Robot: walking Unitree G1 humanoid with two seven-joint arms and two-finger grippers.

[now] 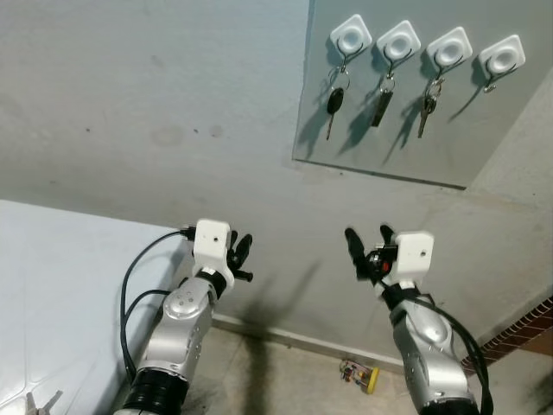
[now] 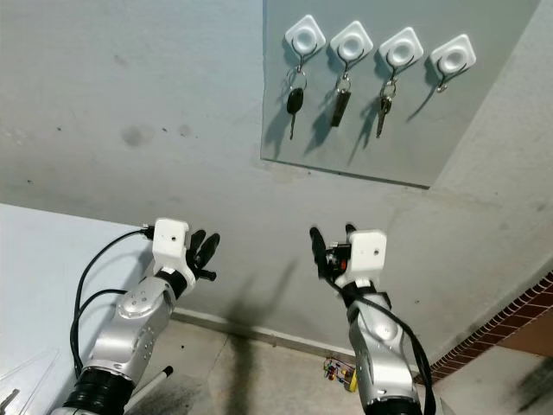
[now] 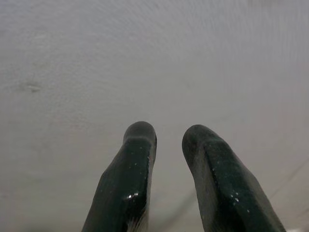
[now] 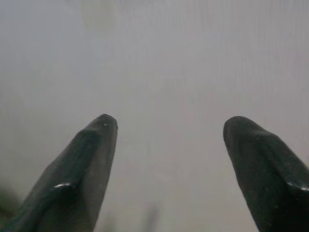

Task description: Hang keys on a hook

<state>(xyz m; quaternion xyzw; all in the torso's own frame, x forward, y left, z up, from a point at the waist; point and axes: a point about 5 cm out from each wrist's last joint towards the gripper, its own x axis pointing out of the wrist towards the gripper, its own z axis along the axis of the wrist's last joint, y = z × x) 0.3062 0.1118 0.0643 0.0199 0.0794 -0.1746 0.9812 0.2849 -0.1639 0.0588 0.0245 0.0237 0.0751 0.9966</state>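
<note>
Grey panel [image 1: 406,160] on wall: four white hooks, three with keys [image 1: 334,101], hook [image 1: 502,58] nearest right edge bare-looking; hanging likely finished or nearly. Left gripper [image 1: 238,256] narrowly apart, empty; right gripper [image 1: 367,249] spread wide, empty, both below panel. Plain grey wall [image 1: 155,104], small item on floor [image 1: 360,373]

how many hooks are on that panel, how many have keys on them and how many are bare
White hooks with keys: 3 – first, second, third
White hooks bare: 1 – the fourth
Total hooks on the grey panel: 4
</note>
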